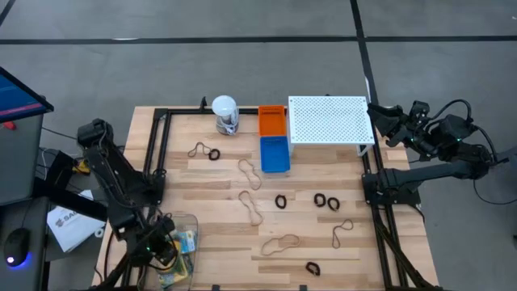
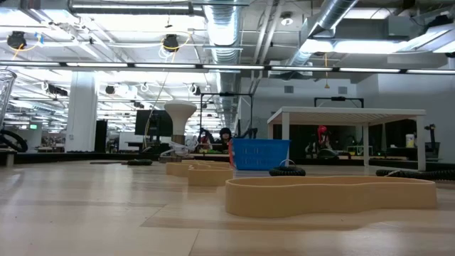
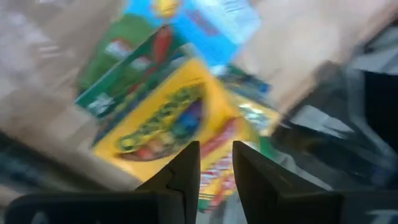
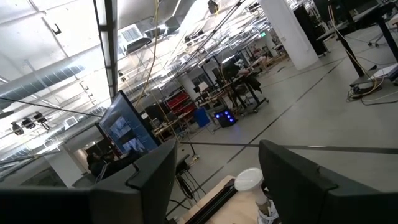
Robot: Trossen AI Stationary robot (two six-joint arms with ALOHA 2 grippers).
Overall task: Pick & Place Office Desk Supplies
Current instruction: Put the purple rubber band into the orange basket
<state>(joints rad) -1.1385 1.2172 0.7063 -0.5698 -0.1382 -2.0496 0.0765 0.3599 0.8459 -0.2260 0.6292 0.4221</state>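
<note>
My left gripper (image 1: 166, 249) (image 3: 216, 167) hangs at the table's near left corner, pointing steeply down over a yellow-and-green crayon box (image 3: 165, 118) (image 1: 185, 241). The box lies in a clear plastic bin (image 1: 184, 222). The fingers stand a narrow gap apart, and the box shows through it. A second crayon box (image 1: 173, 276) lies at the near edge. Tan rubber bands (image 1: 252, 208) (image 2: 330, 195) and black ring clips (image 1: 281, 201) (image 2: 286, 171) lie flat across the tabletop. My right gripper (image 4: 214, 180) is open, raised off the table's right side. My left gripper comes at the crayon box from above, slanting down, its fingertips (image 3: 186, 163) over the box's yellow face (image 3: 186, 127). Blur hides the tips, so I cannot tell whether they touch the box.
At the far edge stand a white-lidded clear jar (image 1: 225, 115), an orange bin (image 1: 272, 121), a blue bin (image 1: 275, 153) (image 2: 259, 153) and a white perforated shelf (image 1: 329, 119). A black frame rail (image 1: 155, 145) runs along the left side.
</note>
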